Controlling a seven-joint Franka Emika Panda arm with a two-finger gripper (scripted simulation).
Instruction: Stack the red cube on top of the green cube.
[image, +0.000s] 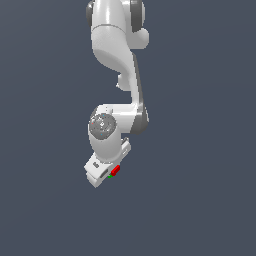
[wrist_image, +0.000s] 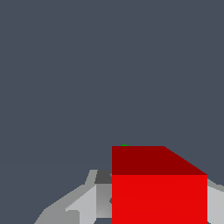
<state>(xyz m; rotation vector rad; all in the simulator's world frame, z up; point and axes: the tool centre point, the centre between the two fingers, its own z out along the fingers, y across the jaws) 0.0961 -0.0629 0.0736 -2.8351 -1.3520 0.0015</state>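
The red cube (image: 115, 170) sits between the fingers of my white gripper (image: 111, 173), which is shut on it. In the wrist view the red cube (wrist_image: 159, 192) fills the space between the grey fingers (wrist_image: 89, 201). Only a thin sliver of the green cube (image: 109, 176) shows, right beside the red cube and mostly hidden by it and the gripper. In the wrist view the green cube (wrist_image: 124, 145) peeks just past the red cube's far edge. Whether the two cubes touch cannot be told.
The white arm (image: 112, 45) reaches in from the top of the exterior view. A plain dark grey surface (image: 200, 150) lies all around.
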